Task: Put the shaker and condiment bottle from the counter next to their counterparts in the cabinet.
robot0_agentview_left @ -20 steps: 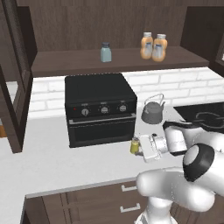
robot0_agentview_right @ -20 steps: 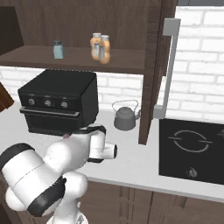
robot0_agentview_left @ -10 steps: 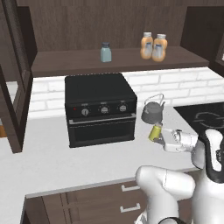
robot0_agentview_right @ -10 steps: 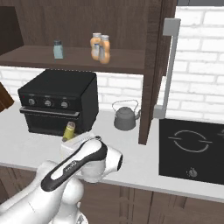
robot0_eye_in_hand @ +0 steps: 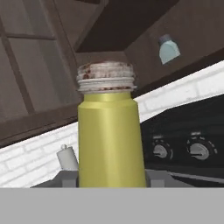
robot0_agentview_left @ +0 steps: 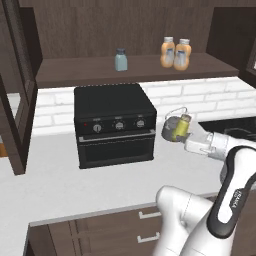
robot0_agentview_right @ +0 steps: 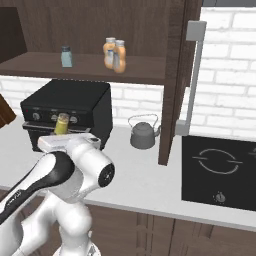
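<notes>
Yellow-green shaker (robot0_agentview_left: pixel 181 127) is off the surface (robot0_agentview_left: pixel 60 182) in the left base view, clamped in the gripper (robot0_agentview_left: pixel 186 141) and carried in front of the grey kettle (robot0_agentview_left: pixel 171 128), right of the black toaster oven (robot0_agentview_left: pixel 113 123). Up on the cabinet shelf (robot0_agentview_left: pixel 85 72): pale blue-grey shaker (robot0_agentview_left: pixel 120 59) mid-shelf, two orange condiment bottles (robot0_agentview_left: pixel 175 53) just beside each other further right. So the bottle half looks done, as far as I can judge.

Right base view: same shaker (robot0_agentview_right: pixel 62 124) held upright above the arm's wrist, in front of the oven (robot0_agentview_right: pixel 70 107). Blue-grey shaker (robot0_agentview_right: pixel 66 56) and both bottles (robot0_agentview_right: pixel 114 54) on the shelf, well above. Kettle (robot0_agentview_right: pixel 143 132) sits on the surface near the cabinet's side panel (robot0_agentview_right: pixel 172 85); hob (robot0_agentview_right: pixel 218 172) to the right.

Hand view: jaws narrow, closed on the lower body of the shaker (robot0_eye_in_hand: pixel 110 140), brownish speckled cap up. Blue-grey counterpart (robot0_eye_in_hand: pixel 168 49) up and right on the shelf, oven knobs (robot0_eye_in_hand: pixel 179 151) lower right.

Left: raise the shaker to shelf height and set it next to the blue-grey one.
</notes>
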Available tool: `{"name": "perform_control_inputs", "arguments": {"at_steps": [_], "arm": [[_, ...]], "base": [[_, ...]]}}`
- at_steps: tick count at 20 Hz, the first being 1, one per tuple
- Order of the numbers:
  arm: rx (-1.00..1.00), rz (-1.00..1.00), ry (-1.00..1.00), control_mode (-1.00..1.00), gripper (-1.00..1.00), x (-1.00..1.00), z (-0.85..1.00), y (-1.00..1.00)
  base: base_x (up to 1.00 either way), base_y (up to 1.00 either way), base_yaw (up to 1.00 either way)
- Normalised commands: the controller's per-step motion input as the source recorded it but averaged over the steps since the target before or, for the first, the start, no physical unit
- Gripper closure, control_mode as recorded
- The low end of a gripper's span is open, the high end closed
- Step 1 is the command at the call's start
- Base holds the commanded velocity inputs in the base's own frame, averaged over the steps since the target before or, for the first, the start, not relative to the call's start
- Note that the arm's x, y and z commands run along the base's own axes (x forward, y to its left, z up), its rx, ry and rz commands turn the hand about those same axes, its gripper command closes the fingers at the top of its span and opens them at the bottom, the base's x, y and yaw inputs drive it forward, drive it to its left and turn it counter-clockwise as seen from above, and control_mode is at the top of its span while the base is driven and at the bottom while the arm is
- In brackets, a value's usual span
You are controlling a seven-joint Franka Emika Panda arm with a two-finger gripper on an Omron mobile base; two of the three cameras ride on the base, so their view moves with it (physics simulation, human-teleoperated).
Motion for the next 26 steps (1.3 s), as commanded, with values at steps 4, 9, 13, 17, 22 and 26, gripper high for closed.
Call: {"name": "perform_control_inputs", "arguments": {"at_steps": [4,9,13,17,22,26], "arm": [[-0.15,-0.38,0.14,-1.00,1.00,-0.08,0.83,0.32],[-0.14,-0.36,0.08,-1.00,1.00,-0.02,0.80,0.36],[-0.14,-0.46,0.00,-1.00,1.00,0.02,0.28,0.66],[-0.15,-0.49,0.00,-1.00,1.00,0.47,0.08,0.56],[-0.04,-0.48,0.01,-1.00,1.00,0.54,0.57,0.13],[-0.06,-0.43,0.18,-1.00,1.00,0.46,0.56,0.00]], "base": [[0.00,0.00,0.00],[0.00,0.00,0.00],[0.00,0.00,0.00],[0.00,0.00,0.00],[0.00,0.00,0.00],[0.00,0.00,0.00]]}}
